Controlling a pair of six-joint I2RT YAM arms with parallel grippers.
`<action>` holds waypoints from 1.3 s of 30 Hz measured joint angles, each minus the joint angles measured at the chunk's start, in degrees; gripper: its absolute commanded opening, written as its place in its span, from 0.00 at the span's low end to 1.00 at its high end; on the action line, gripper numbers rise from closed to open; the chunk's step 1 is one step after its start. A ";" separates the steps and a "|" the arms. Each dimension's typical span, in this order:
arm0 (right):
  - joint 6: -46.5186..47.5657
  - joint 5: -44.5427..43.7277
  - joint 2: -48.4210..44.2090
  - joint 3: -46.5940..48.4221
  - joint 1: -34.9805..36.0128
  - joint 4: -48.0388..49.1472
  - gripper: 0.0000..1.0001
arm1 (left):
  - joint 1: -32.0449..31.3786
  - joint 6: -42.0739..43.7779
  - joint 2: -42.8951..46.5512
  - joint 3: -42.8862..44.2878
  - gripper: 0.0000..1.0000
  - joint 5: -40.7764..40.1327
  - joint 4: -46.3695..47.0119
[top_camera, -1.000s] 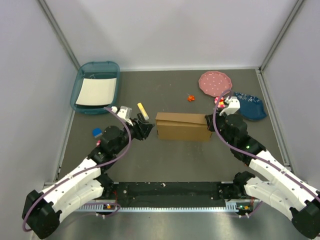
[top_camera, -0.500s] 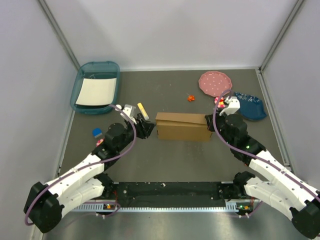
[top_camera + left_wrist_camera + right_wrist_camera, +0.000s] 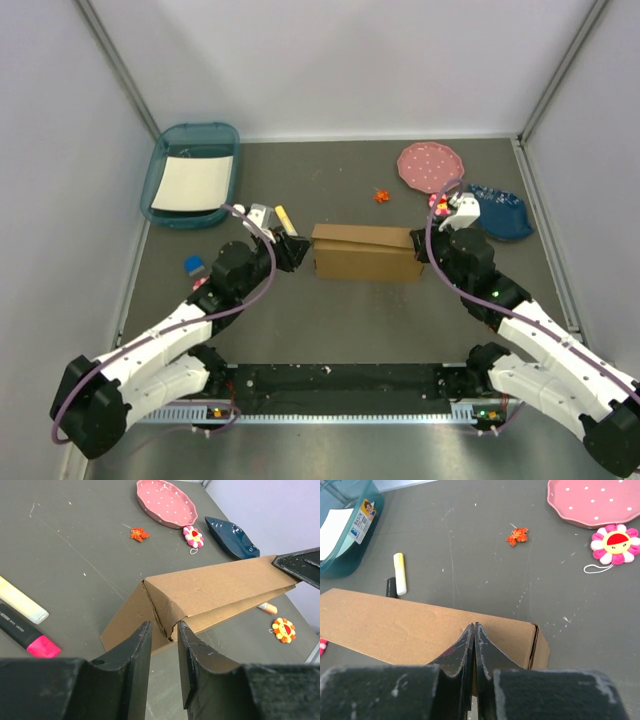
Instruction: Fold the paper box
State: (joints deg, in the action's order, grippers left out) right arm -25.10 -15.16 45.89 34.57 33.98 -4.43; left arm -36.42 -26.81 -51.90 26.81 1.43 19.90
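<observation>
The paper box (image 3: 365, 252), plain brown cardboard, stands tall mid-table. My left gripper (image 3: 297, 250) is at its left end. In the left wrist view the jaws (image 3: 164, 630) stand a narrow gap apart, with the box's (image 3: 210, 592) near end corner right at the tips; table shows between the fingers. My right gripper (image 3: 420, 245) is at the box's right end. In the right wrist view its fingers (image 3: 474, 626) are pressed together, tips against the box's (image 3: 395, 625) surface near its right end.
A teal tray with white paper (image 3: 162, 170) stands back left. A pink plate (image 3: 430, 166) and dark blue dish (image 3: 500, 210) sit back right, with flower toys (image 3: 192, 535) nearby. A yellow marker (image 3: 286, 218), a small orange piece (image 3: 381, 196) and a blue piece (image 3: 194, 265) lie on the table.
My left gripper has barely moved, still at the box's left end. The right gripper and the box have not moved.
</observation>
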 measured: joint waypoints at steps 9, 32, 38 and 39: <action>0.02 -0.22 0.31 0.00 -0.02 0.26 0.00 | 0.00 -0.04 -2.56 1.51 0.19 0.11 1.11; 0.07 -0.24 0.68 -0.02 -0.02 0.68 0.00 | -1.07 0.68 -5.07 2.21 0.00 -1.14 3.43; 0.11 -0.24 0.70 -0.04 -0.02 0.70 0.00 | -3.08 1.64 -5.81 2.21 0.00 -5.38 4.09; 0.13 -0.24 0.70 -0.04 -0.02 0.72 0.00 | -3.48 1.77 -5.86 2.21 0.00 -6.10 4.09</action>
State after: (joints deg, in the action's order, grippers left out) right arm -24.97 -15.40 46.59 34.52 33.95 -3.70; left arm -39.90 -25.04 -57.76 29.02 -4.67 23.99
